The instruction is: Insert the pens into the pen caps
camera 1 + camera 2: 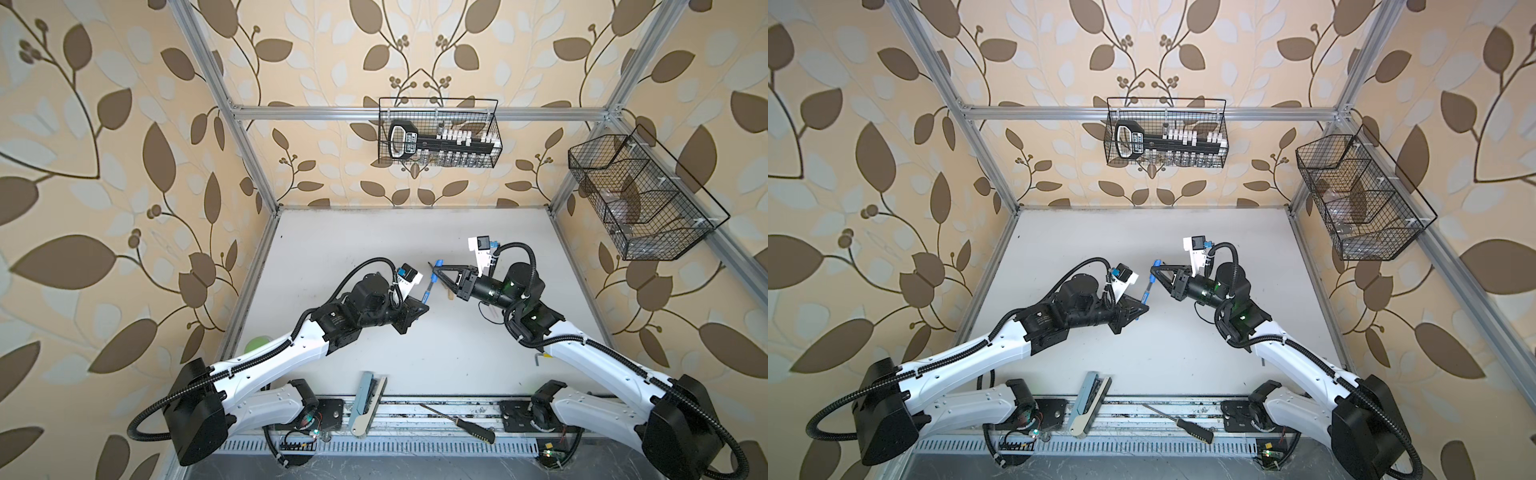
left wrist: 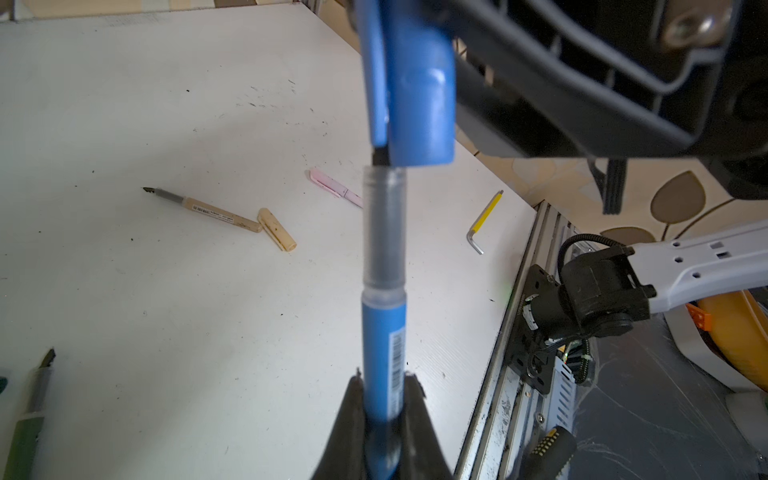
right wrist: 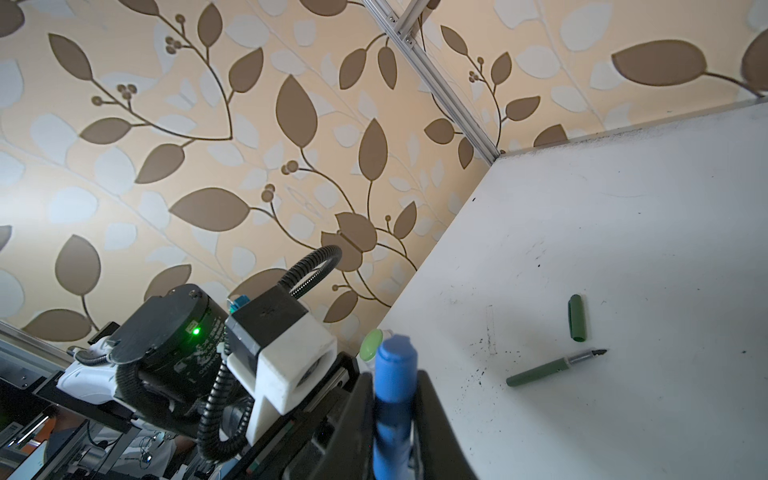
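Left claw [image 2: 384,376] is clamping tight around the blue pen [image 2: 382,324]; right claw [image 3: 395,376] is gripping the blue cap [image 2: 419,104], positioned at the pen's tip.

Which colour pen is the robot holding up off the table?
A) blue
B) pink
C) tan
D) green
A: the left fingers pinch the blue pen, and the right fingers hold the blue cap; the green pen and tan pen lie on the table.
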`<action>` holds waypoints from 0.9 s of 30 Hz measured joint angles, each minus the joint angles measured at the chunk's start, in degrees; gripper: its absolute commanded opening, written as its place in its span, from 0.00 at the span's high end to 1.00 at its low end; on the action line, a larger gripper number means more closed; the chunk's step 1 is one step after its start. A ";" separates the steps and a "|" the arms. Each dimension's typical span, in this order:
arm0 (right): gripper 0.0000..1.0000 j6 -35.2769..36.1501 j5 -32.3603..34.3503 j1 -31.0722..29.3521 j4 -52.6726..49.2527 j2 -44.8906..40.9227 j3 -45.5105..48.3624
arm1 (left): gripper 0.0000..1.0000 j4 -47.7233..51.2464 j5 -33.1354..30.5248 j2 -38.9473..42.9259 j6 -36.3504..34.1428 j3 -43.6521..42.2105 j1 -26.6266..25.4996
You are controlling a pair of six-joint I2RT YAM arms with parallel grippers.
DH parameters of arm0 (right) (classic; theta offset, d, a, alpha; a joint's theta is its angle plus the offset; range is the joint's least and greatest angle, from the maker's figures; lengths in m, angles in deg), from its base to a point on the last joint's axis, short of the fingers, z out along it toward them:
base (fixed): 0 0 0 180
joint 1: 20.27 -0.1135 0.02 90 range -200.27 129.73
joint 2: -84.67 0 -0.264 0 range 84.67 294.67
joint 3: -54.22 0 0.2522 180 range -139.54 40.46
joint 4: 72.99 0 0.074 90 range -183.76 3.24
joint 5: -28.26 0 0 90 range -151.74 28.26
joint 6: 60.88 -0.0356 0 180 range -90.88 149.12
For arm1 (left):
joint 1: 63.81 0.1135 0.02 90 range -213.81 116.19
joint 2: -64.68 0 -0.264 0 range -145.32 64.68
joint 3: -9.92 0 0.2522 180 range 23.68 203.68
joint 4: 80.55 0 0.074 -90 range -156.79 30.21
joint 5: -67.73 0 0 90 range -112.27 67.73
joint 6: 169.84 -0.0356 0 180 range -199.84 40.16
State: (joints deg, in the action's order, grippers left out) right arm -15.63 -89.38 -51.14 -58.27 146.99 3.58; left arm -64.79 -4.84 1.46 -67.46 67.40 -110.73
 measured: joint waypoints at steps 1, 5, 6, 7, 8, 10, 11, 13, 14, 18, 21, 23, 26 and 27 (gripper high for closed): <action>0.82 0.00 -0.02 0.00 0.00 -0.07 0.00 | 0.93 0.02 -0.04 0.07 0.00 0.00 0.00; 0.82 0.02 0.00 0.02 -0.07 -0.50 0.02 | 0.93 -0.07 -0.39 0.31 -0.04 0.00 0.00; 0.82 0.02 0.00 0.02 -0.07 -0.57 0.02 | 0.93 -0.04 -0.55 0.48 -0.04 0.00 0.00; 0.82 0.02 0.00 0.02 -0.04 -0.61 0.02 | 0.93 -0.02 -0.70 0.66 -0.04 0.00 0.00; 0.82 0.02 0.02 0.02 -0.04 -0.66 0.02 | 0.93 -0.04 -0.92 0.79 -0.04 0.00 0.00; 0.82 0.00 0.04 0.02 0.07 -0.66 0.07 | 0.92 0.02 -1.16 1.03 -0.04 0.00 0.00; 0.82 0.00 0.04 0.02 0.17 -0.66 0.13 | 0.92 0.07 -1.16 1.05 -0.07 0.00 0.00; 0.82 -0.20 0.17 0.02 0.68 -0.66 0.46 | 0.92 0.17 -1.14 1.05 -0.07 0.00 0.00; 0.82 -0.26 0.20 0.02 1.07 -0.63 0.68 | 0.92 0.24 -1.07 1.05 -0.07 0.00 0.00; 0.82 -0.87 0.24 0.00 2.62 -0.20 1.11 | 0.92 0.17 -0.26 0.68 -0.09 0.02 0.00; 0.82 -1.29 0.28 0.00 3.13 -0.04 1.20 | 0.91 -0.15 0.39 0.28 -0.13 0.02 0.00; 0.82 -1.51 0.42 0.00 3.41 -0.02 1.20 | 0.91 -0.39 0.55 0.20 -0.22 0.02 0.00; 0.82 -1.73 0.42 0.00 3.87 0.00 1.20 | 0.91 -0.63 0.63 0.13 -0.26 0.04 0.00; 0.82 -1.75 0.44 0.00 3.91 0.00 1.20 | 0.91 -0.68 0.63 0.15 -0.26 0.04 0.00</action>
State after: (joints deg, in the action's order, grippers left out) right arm -17.38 -88.95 -51.14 -54.35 146.99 4.78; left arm -65.47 -4.20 1.62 -67.72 67.45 -110.73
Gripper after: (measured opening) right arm 0.179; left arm 0.120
